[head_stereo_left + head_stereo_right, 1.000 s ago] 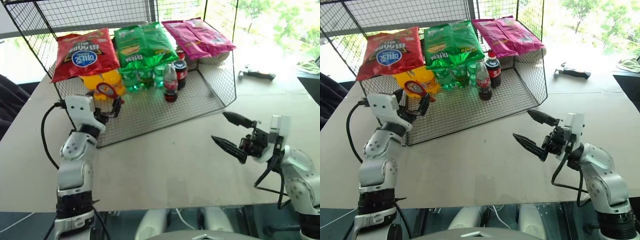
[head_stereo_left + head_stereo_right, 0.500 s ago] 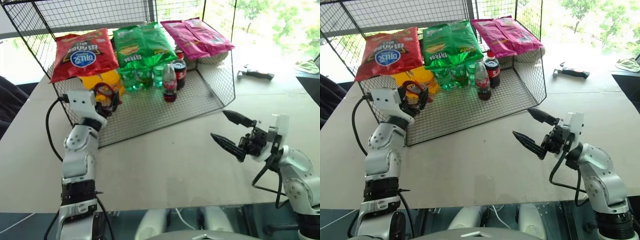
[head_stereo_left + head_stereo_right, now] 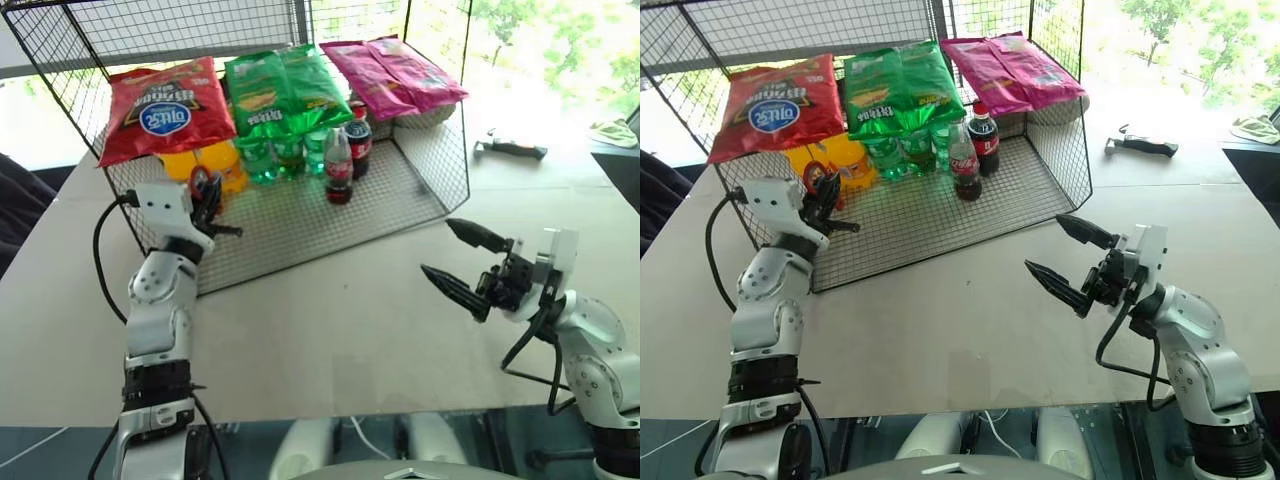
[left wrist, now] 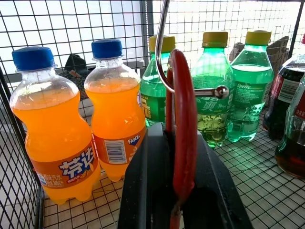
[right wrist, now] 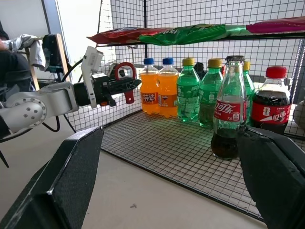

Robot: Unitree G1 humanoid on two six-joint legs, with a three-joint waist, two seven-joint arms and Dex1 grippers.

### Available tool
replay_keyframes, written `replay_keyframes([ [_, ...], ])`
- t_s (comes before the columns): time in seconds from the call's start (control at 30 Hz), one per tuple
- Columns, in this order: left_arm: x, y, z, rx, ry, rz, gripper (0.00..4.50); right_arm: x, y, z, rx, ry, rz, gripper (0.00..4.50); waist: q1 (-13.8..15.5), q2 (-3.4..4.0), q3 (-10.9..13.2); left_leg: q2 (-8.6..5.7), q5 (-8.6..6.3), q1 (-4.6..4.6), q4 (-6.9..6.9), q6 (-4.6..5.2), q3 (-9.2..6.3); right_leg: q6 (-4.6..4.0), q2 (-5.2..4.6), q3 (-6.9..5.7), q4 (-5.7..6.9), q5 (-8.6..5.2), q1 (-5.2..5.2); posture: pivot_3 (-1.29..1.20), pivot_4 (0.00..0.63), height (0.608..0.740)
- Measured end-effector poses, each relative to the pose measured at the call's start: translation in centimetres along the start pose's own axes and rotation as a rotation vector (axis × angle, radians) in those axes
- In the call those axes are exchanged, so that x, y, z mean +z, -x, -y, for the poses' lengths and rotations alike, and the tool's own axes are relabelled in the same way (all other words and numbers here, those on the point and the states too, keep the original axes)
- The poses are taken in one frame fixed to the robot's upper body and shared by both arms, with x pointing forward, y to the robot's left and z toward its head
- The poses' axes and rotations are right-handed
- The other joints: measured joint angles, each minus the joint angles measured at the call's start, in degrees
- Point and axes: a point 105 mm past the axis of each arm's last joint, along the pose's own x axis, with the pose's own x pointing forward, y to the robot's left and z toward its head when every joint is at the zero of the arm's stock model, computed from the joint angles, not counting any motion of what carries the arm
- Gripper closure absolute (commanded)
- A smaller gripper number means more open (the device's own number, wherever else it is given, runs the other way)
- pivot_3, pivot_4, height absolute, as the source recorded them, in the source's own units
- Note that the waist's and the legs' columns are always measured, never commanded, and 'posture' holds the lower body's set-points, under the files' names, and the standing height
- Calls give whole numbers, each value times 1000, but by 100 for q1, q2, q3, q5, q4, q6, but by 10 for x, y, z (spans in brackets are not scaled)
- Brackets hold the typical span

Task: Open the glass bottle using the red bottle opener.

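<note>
Head views: taking the small slim clear-glass cola bottle with the red label band as the landmark, it stands upright on the floor of the black wire-mesh shelf basket, its long axis vertical, just beside the fatter dark plastic cola bottle. The left gripper sits at the basket's open front edge, well to the left of the glass bottle, with its jaws pressed together on the small flat red bottle opener with a ring head. The right gripper hangs over the bare tabletop, in front of and to the right of the glass bottle, outside the basket, its two black fingers spread wide and holding nothing. Judged from here, the right arm is the one free to steady the bottle.

Left wrist view: the jaws are clamped on the opener, which stands edge-on and hangs from a thin metal hook. The glass bottle lies off to the side, past the green plastic bottles.

Right wrist view: the glass bottle stands ahead between the spread fingers, nearer one of them. The left gripper holds the opener to the left of the orange soda bottles.
</note>
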Motion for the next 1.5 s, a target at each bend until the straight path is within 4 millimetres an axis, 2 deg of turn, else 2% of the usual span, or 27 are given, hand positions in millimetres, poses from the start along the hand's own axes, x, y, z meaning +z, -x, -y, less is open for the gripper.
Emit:
replay_keyframes([
  [0.17,4,5,14,-57,69,31,4461,-1,-1,1,1,0,-1,0,18,0,0,0,0,-1,1,0,-1,0,-1,-1,0,0,0,0,150,740],
  [0.4,23,13,42,-215,257,104,4461,-1,-1,1,8,6,-5,0,11,-1,0,0,0,-2,2,0,0,0,-2,0,-1,0,0,0,150,740],
  [0.67,17,32,77,-420,548,16,4461,-2,-3,4,-3,-1,-11,0,6,0,0,0,0,0,2,0,0,0,0,1,0,0,1,0,150,740],
  [0.87,21,40,111,-651,830,-70,4461,-20,-19,4,9,-95,-160,0,18,-1,0,0,2,0,8,-2,-3,0,2,-3,8,0,1,0,150,740],
  [0.93,25,37,127,-772,901,-117,4461,-33,-27,-2,81,-120,-315,0,15,-1,0,-4,4,0,12,-3,-3,0,19,-5,12,0,1,0,150,740],
  [1.03,23,38,151,-933,944,-213,4461,-40,-38,-14,203,-188,-454,0,-1,-2,0,-1,4,0,11,-3,-5,-1,30,-4,10,0,2,0,150,740],
  [1.13,20,42,164,-1039,971,-274,4461,-40,-44,-23,286,-260,-536,0,-21,-2,1,1,4,-11,10,-3,-6,-2,27,-3,2,0,-3,0,150,740],
  [1.23,17,42,177,-1137,942,-323,4461,-30,-52,-35,399,-350,-576,0,-44,-5,-1,1,4,-44,15,-3,-9,-3,11,-6,-4,0,-30,0,150,740],
  [1.3,14,42,183,-1171,935,-341,4461,-25,-56,-42,454,-412,-589,0,-54,-6,-1,-1,5,-61,19,-3,-11,-3,4,-10,-4,1,-46,0,150,740],
  [1.37,14,41,188,-1202,937,-338,4461,-25,-58,-40,459,-476,-613,0,-60,-7,-1,-3,5,-69,22,-2,-11,-3,0,-11,-4,1,-57,0,150,740],
  [1.5,17,40,197,-1232,949,-314,4461,-28,-65,-44,473,-516,-640,0,-89,-7,-2,-3,5,-78,22,-3,-11,-3,-2,-10,-2,1,-68,0,150,740],
])
